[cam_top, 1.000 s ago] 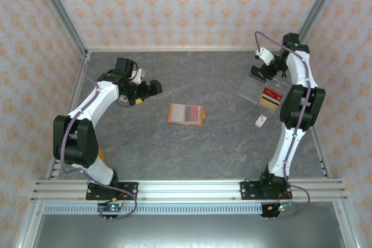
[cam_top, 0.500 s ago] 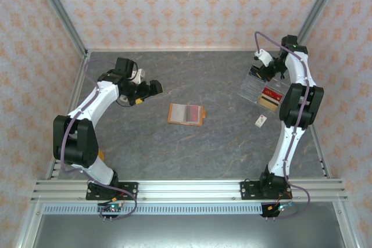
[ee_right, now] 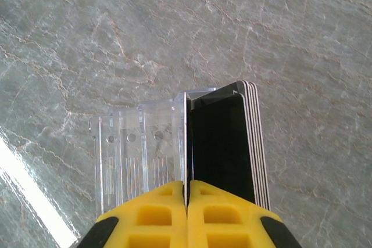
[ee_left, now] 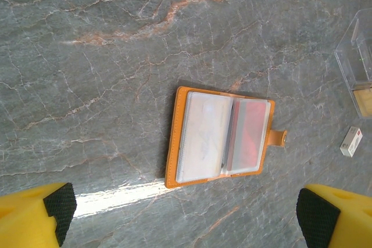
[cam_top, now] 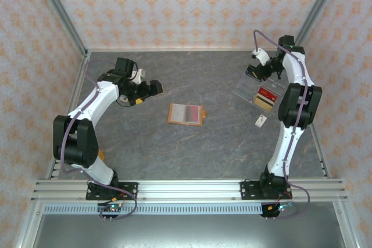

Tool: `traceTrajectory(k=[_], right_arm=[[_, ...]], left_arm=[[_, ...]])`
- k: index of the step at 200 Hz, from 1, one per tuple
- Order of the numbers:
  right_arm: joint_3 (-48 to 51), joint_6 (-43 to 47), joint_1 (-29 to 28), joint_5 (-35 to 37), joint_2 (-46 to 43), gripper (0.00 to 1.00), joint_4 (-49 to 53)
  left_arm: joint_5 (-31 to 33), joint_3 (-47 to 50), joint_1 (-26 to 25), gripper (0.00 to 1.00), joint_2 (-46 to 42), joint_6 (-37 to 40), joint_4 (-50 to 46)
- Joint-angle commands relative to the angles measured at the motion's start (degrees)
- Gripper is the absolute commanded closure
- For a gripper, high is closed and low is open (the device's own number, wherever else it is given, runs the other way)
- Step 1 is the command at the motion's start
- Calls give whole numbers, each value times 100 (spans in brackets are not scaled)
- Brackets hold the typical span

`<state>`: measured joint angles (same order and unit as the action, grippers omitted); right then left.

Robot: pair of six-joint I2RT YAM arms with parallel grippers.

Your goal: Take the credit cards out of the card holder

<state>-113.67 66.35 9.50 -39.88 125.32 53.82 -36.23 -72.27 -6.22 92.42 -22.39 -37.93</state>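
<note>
Grey marbled desk (ee_left: pixel 116 39), patterned walls behind. The left fingers (ee_left: pixel 35 219) stand wide apart, gripping nothing. Ahead of the gap between them the orange card holder (ee_left: pixel 218 137) lies open and flat, with a red credit card (ee_left: pixel 251 135) in its right pocket. The right fingers (ee_right: pixel 174 196) are pinched on the thin wall of the clear tray (ee_right: pixel 139 143), with a black block (ee_right: pixel 224 143) just right of them.

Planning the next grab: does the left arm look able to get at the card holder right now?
Probably yes. The left gripper hangs open, the card holder lies flat on bare table ahead of it with nothing between, and the right gripper is away, shut on the clear tray.
</note>
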Motion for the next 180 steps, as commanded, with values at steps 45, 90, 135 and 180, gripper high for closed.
traceTrajectory(k=[45,90,135,180], right_arm=[[173,-508,-456,134,-58,93,-217],[319,-640,-541,705,-260,89,-484],[316,-742,-537,829,-605,74,-478],[362,-779,-541,859,-826,73,-454]], left_arm=[[-126,-75,51,0,58,96,40],[-157,-72,53,0,49,112,31],[-288,-64,53,0,63,86,84],[-307,-59,53,0,46,69,110]])
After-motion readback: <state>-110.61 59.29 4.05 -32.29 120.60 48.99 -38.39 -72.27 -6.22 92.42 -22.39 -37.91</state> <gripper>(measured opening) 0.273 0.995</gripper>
